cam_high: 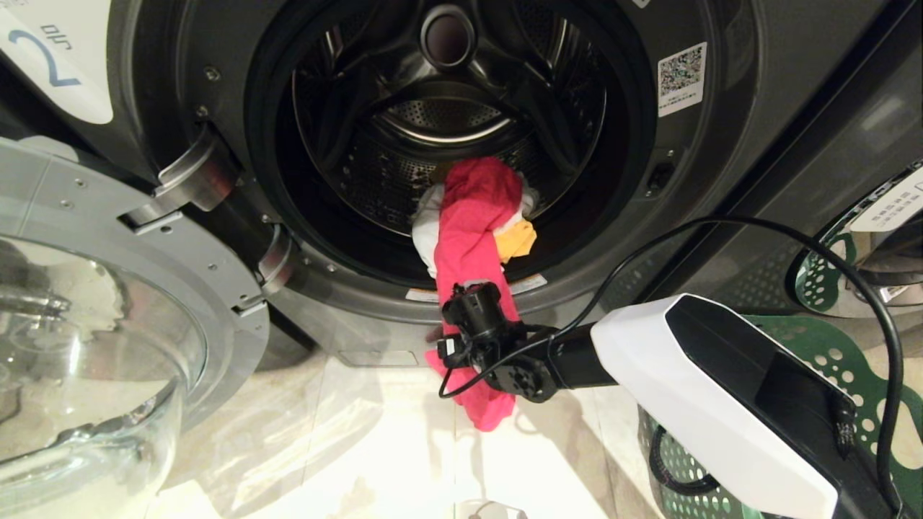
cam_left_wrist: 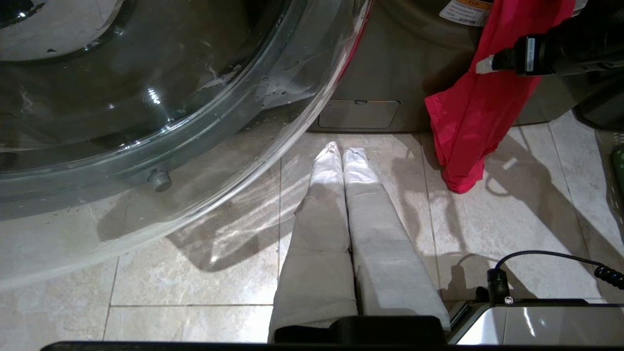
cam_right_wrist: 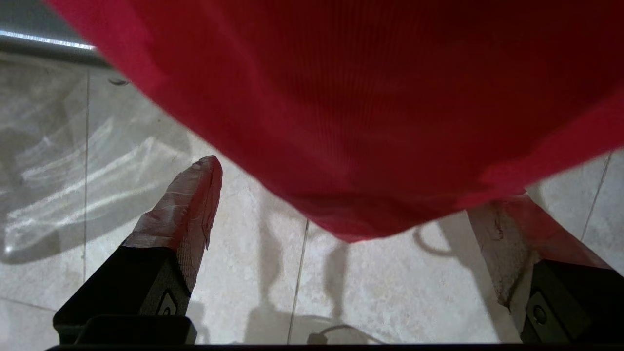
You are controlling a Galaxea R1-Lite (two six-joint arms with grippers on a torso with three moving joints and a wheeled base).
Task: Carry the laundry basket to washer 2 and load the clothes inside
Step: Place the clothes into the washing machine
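Right end effector (cam_right_wrist: 341,214) sits low in front of the washer (cam_high: 757,108), below the drum mouth, fingers (cam_right_wrist: 187,195) spread wide with pink cloth between them. The free tail of the pink garment (cam_high: 472,238) hangs down into the gap; cloth seems to brush the far finger, not gripped.

Left end effector (cam_left_wrist: 341,161) is parked over the floor (cam_left_wrist: 195,273) beside the open door (cam_high: 108,303), fingers pressed together, empty.

Largest to smallest:
- Washer marked "2": door swung fully open to the robot's left, drum exposed.
- Basket (cam_high: 844,360): on the floor at the robot's right, behind the right arm; contents not visible.
- Clothes (cam_high: 505,231): white and yellow pieces bunched at the drum lip, inside the opening. Pink garment lies over them, half in, then trails over the gasket and front panel toward the floor.

Step in hand, by my reading: loading, nearly finished; only the pink tail is outside.

Next move calls for closing on the hanging cloth near its lower end, lifting it above the gasket, and pushing it deep into the drum before releasing. Risk: cloth slides back out, dragging the other pieces.
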